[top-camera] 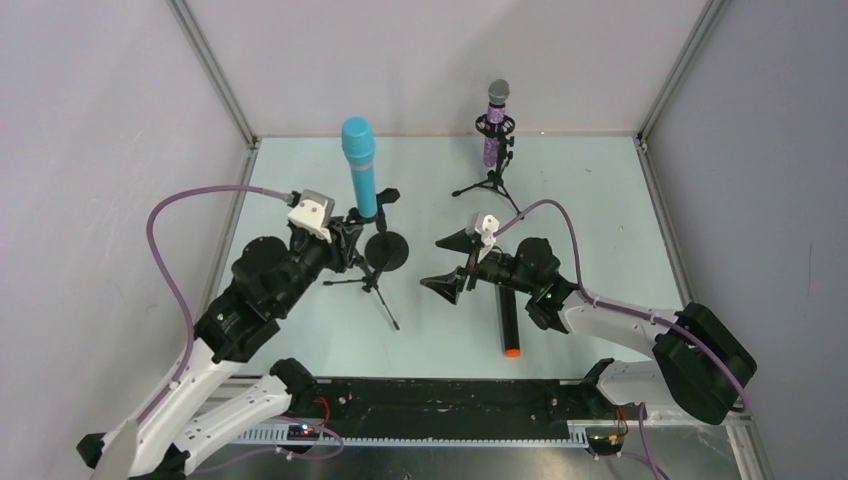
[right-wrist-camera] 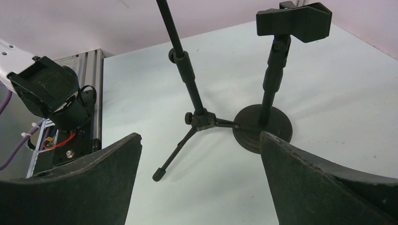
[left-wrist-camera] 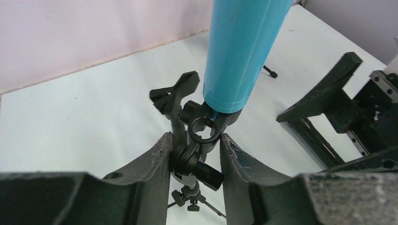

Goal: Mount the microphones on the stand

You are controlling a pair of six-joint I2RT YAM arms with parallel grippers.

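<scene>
The left gripper [left-wrist-camera: 195,137] pinched its narrow fingers on the joint of the tripod stand [left-wrist-camera: 190,161]. The blue microphone [left-wrist-camera: 239,51] rose just above them. The right gripper [right-wrist-camera: 201,137] gaped wide and empty. The black microphone [top-camera: 509,320] lay behind its fingers, and the purple microphone [top-camera: 493,135] stood clipped well beyond.

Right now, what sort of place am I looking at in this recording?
Probably a lab robot test cell, not a studio: plain grey wall panels in an aluminium frame, a pale table, and left arm and right arm mounted on a black rail.

Tripod stand [right-wrist-camera: 202,121] beside round-base stand [right-wrist-camera: 263,129]
</scene>
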